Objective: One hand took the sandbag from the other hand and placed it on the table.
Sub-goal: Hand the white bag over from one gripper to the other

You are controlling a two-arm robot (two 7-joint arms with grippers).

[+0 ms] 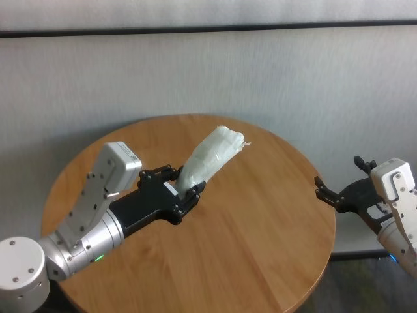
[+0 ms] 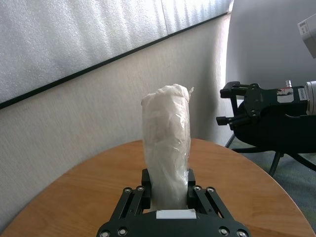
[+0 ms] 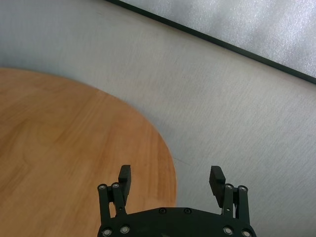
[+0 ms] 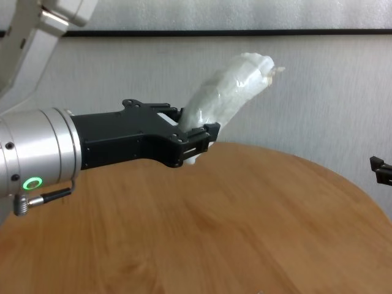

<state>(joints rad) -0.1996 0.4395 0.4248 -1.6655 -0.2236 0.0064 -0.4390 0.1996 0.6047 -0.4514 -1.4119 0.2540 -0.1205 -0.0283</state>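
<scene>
The white lumpy sandbag (image 1: 214,155) sticks up tilted above the round wooden table (image 1: 260,222), its twisted tip at the far top end. My left gripper (image 1: 186,181), on the wrist with the green ring light, is shut on the bag's lower end, which the left wrist view shows between the fingers (image 2: 168,183). The chest view shows the sandbag (image 4: 229,98) held clear of the tabletop (image 4: 245,214). Off the table's right rim, my right gripper (image 1: 339,176) hangs open with nothing between its fingers (image 3: 171,177). It is well apart from the bag.
A pale grey wall with a dark horizontal strip (image 1: 208,29) stands close behind the table. The table's right rim (image 3: 168,163) lies just below the right gripper. Dark stand legs (image 2: 279,153) show on the floor past the table.
</scene>
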